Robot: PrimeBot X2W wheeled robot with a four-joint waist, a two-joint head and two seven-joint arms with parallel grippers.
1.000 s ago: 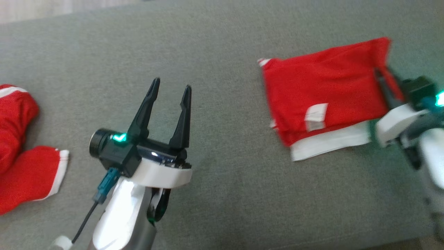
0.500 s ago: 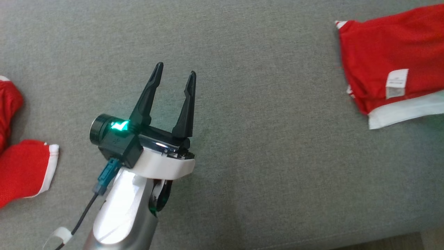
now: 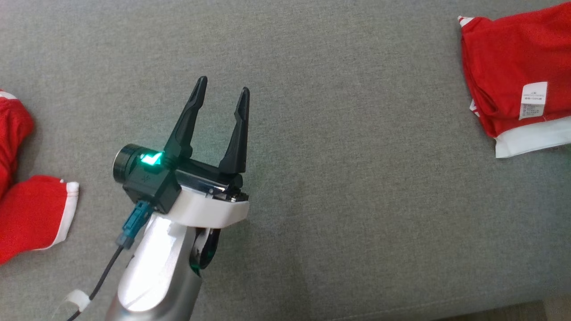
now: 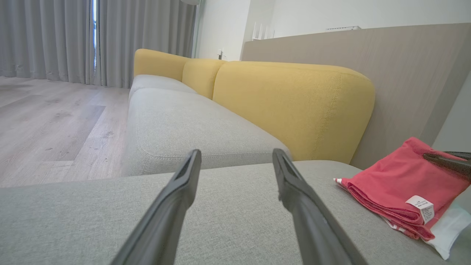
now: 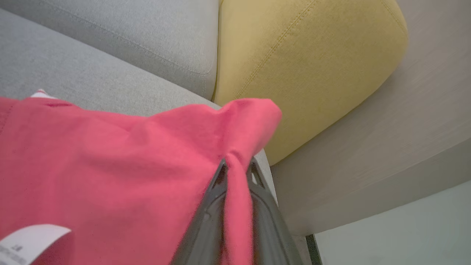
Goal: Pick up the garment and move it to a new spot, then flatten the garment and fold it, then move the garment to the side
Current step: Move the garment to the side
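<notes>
**Red garment [image 3: 508,62] is folded, so you're on the move-it-aside bit**

Going by how it lies, the pick-up, flatten and fold parts look done. It sits as a neat stack at the far right end of the grey sofa seat [image 3: 357,178], close to the yellow cushion [image 5: 312,55], with a white band [image 3: 531,140] poking out along the near edge. That leaves the last step, shifting it to the side, and you seem to be in the middle of that.

Your right pincer [image 5: 237,167] is clenched on a pinch of red cloth at the stack's far corner, with the fabric bunched between the two dark fingers. Your left pincer [image 3: 223,84] is released, jaws wide with nothing in them, hovering over bare seat well apart from the stack.

Next move, as I'd call it: once you're happy the spot is far enough over, lower that corner flat and let go without dragging. You've only got one corner, so any extra pull could peel the top layer and undo the fold. Then back the pincer straight out.

Writing-wise, there's a white sewn-in label [image 3: 533,99] on top of the stack with a few lines of small print, too tiny to read. No brand or logo I can make out. A separate red piece with white trim [image 3: 35,214] lies at the seat's left end, with nothing touching it.
</notes>
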